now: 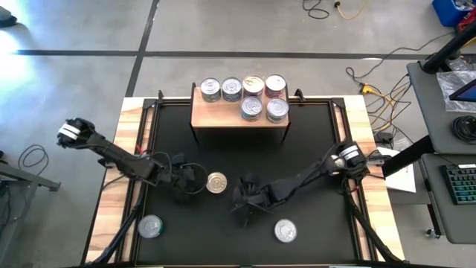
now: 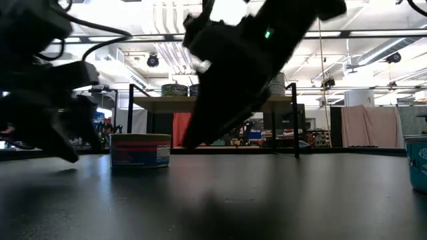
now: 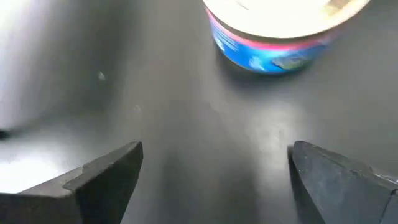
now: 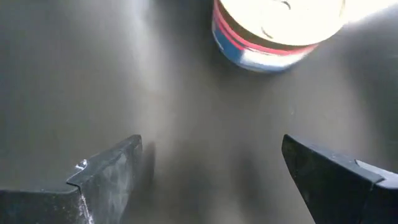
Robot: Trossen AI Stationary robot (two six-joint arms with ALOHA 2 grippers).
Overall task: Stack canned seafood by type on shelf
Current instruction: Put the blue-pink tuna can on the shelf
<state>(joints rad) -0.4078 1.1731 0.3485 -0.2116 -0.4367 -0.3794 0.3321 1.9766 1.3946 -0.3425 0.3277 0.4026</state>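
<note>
High view: six tins (image 1: pixel 245 97) grouped on shelf (image 1: pixel 239 117), three more loose on black mat (image 1: pixel 312 160). Gold-lidded can (image 1: pixel 216 182) between left gripper (image 1: pixel 187 182) and right gripper (image 1: pixel 247 197); both spread wide, holding nothing.

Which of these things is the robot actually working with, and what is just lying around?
Part of the job:
- round flat silver-lidded tins on the black mat
- gold-lidded tin
- tins already on the low light-wood shelf
- both open grippers

Just lying about:
- cables on the floor
- keyboard
</note>
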